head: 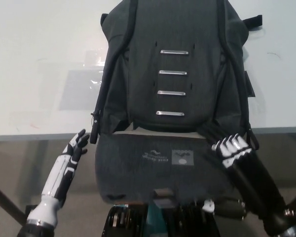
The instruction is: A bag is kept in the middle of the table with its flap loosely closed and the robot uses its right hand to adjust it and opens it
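A dark grey backpack [172,59] lies flat in the middle of the pale table [34,64]. Its flap [153,168] is folded down over the table's front edge, inner side up, showing a small logo and a label. Several silver latch bars [171,93] are uncovered on the bag's front. My black right hand [232,147] sits at the flap's upper right corner, fingers stretched out over its edge. My white left hand [75,149] rests open below the table edge, left of the flap and apart from it.
A shiny transparent patch [84,84] lies on the table left of the bag. A black strap [101,98] runs down the bag's left side to the table edge. Floor shows below the table front.
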